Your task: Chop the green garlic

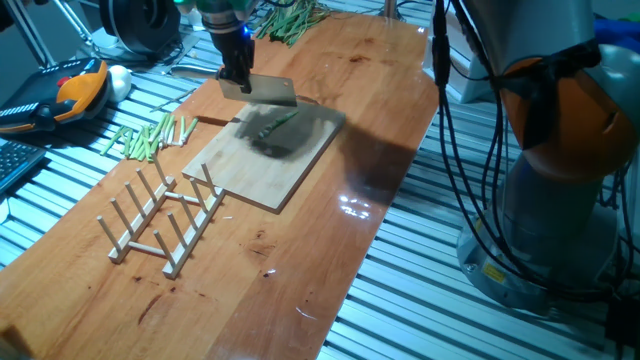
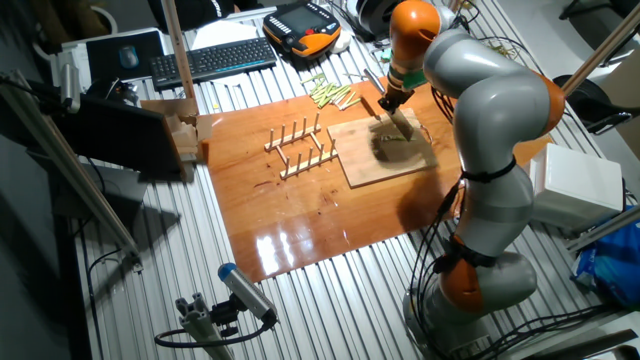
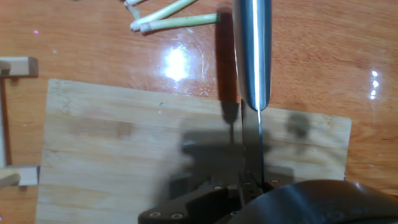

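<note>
A short pale-green garlic stalk (image 1: 278,124) lies on the far part of the bamboo cutting board (image 1: 262,168); it also shows in the other fixed view (image 2: 399,139). My gripper (image 1: 237,80) is shut on the blade of a cleaver-like knife (image 1: 273,92) and holds it a little above the board's far edge, just left of the stalk. In the hand view the handle (image 3: 252,50) points away past the board's edge, and the stalk does not show there.
A heap of cut green sticks (image 1: 150,137) lies left of the board. A wooden peg rack (image 1: 165,220) stands in front of it. A bunch of long dark-green stalks (image 1: 292,20) lies at the table's far end. A teach pendant (image 1: 72,90) sits at left.
</note>
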Motion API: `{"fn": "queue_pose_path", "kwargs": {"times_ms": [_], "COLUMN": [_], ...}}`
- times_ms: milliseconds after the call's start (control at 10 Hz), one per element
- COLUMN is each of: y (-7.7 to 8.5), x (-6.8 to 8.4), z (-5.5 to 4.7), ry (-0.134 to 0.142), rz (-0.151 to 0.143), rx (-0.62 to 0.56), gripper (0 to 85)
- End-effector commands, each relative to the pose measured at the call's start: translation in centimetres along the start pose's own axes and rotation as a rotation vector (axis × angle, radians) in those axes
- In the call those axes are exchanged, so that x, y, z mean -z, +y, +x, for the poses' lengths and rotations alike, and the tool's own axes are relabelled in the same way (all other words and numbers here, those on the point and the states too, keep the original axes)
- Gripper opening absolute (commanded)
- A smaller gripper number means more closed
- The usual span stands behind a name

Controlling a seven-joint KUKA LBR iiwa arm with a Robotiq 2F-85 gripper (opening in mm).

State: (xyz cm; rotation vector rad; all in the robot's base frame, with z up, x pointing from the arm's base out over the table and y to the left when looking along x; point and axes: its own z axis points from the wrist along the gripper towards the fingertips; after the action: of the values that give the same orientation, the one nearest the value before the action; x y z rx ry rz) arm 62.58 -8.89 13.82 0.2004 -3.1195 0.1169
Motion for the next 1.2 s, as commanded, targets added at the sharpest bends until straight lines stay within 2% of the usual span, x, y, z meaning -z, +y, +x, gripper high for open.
{"fn": "queue_pose_path", "kwargs": {"times_ms": [0, 300, 400, 600, 800, 1100], "y": [0.0, 0.0, -0.1, -0.5, -0.7, -0.8], "x": [0.0, 0.0, 0.0, -0.4, -1.3, -3.8], "z": [0.0, 0.0, 0.4, 2.6, 3.7, 5.0], "ry": [-0.001, 0.023, 0.022, 0.006, -0.003, -0.041], "rz": [-0.009, -0.015, -0.031, -0.026, -0.026, -0.032], "rx": [-0.013, -0.008, 0.0, -0.004, -0.008, -0.012], "gripper": [0.0, 0.0, 0.0, 0.0, 0.0, 0.0]}}
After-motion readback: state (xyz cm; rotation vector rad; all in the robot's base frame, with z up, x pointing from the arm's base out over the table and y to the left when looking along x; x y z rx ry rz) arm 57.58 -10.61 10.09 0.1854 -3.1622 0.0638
